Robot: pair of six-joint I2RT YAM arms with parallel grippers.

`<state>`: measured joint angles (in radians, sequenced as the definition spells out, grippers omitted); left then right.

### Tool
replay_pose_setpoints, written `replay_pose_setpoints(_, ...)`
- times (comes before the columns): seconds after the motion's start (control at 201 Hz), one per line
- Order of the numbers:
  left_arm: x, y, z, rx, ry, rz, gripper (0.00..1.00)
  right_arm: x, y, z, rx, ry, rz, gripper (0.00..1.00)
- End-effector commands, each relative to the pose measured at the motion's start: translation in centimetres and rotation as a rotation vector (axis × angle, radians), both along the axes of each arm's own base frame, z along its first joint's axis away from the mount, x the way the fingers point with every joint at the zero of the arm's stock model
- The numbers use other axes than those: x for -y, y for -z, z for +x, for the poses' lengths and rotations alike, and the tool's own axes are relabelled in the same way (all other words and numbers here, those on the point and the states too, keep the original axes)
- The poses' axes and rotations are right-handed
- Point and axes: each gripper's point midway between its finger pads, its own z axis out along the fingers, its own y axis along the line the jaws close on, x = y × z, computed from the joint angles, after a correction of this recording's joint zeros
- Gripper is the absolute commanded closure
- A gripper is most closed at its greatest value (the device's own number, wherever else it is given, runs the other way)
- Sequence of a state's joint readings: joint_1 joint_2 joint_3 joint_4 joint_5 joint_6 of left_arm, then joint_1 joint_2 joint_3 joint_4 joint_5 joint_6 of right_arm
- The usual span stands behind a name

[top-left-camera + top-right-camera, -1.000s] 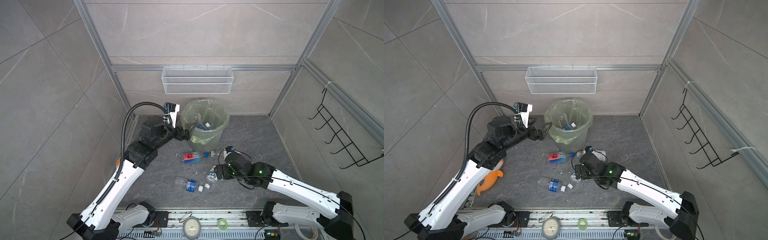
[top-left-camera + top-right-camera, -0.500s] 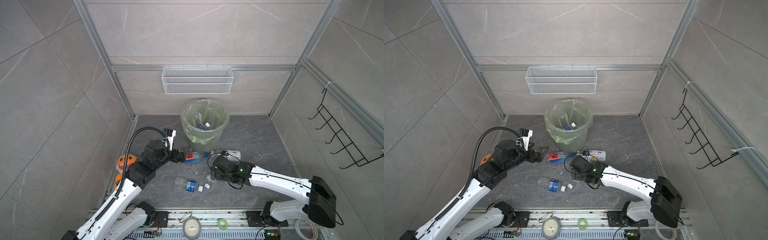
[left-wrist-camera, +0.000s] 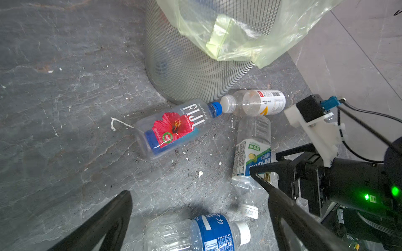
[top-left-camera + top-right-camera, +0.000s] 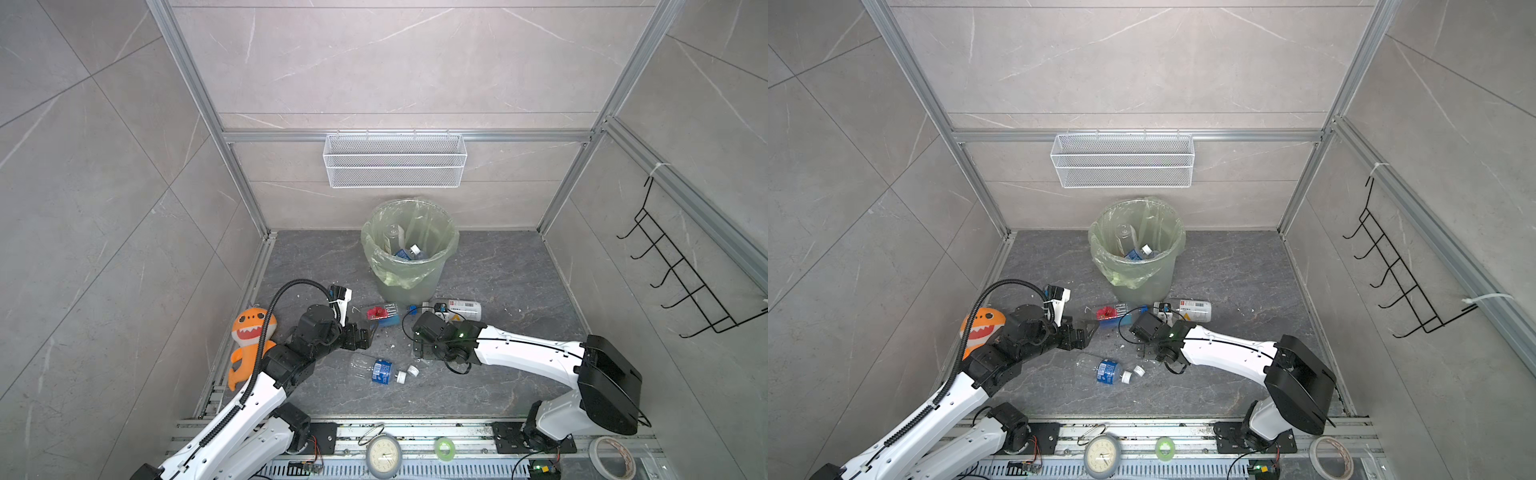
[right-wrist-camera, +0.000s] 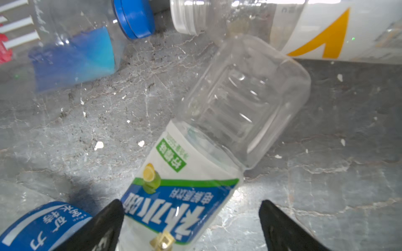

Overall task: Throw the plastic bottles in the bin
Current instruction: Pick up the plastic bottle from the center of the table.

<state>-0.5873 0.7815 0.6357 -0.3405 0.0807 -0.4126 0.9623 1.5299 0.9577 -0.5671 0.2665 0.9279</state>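
Note:
The bin [image 4: 409, 291] [image 4: 1142, 286] stands at the back with several bottles inside. On the floor before it lie a Fiji bottle [image 4: 380, 312] [image 3: 174, 129], a white-label bottle [image 4: 461, 309] [image 3: 258, 102], a blue-label bottle [image 4: 376, 370] [image 3: 208, 234] and a crushed green-and-blue-label bottle [image 3: 252, 152] [image 5: 195, 173]. My left gripper [image 4: 365, 332] [image 3: 199, 195] hangs open well above the floor, between the Fiji and blue-label bottles, holding nothing. My right gripper [image 4: 422, 353] [image 5: 190, 204] is open, its fingers astride the green-and-blue-label bottle.
An orange plush shark [image 4: 249, 336] leans in the left corner beside my left arm. A white wire basket [image 4: 395, 160] hangs on the back wall, a black hook rack [image 4: 681, 274] on the right wall. A white cap [image 3: 249, 209] sits on the neck of the green-and-blue-label bottle.
My left arm has dropped from the bin's rim to well above the floor beside the Fiji bottle, uncovering the plush shark. My right arm has folded lower, its gripper still over the green-and-blue-label bottle.

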Motion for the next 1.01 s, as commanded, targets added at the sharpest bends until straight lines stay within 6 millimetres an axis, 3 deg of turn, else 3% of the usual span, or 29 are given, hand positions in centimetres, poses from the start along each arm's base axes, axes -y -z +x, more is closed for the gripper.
replay_pose_setpoints(0.0,0.7,-1.3,0.6,0.040,-0.001,-0.050,0.00,-0.1,0.0,1.1,0.015,0.019,-0.003,0.01)
replay_pose_setpoints(0.179,1.1,0.0,0.8,0.020,0.001,-0.043,0.00,-1.1,0.0,1.6,0.013,0.011,0.026,0.01)
replay_pose_setpoints(0.403,1.4,0.4,1.1,0.013,0.008,-0.037,0.00,-0.5,0.8,2.0,0.004,0.001,-0.036,0.01)
replay_pose_setpoints(0.781,1.9,1.3,1.4,-0.015,0.014,-0.029,0.00,2.0,0.6,1.4,0.001,-0.077,-0.166,0.26)
replay_pose_setpoints(0.891,2.1,1.4,1.4,-0.016,0.015,-0.034,0.00,2.5,0.5,1.0,-0.007,-0.084,-0.177,0.23)
replay_pose_setpoints(1.005,2.2,1.7,1.5,-0.023,0.016,-0.029,0.00,2.7,0.9,0.5,-0.027,-0.102,-0.184,0.11)
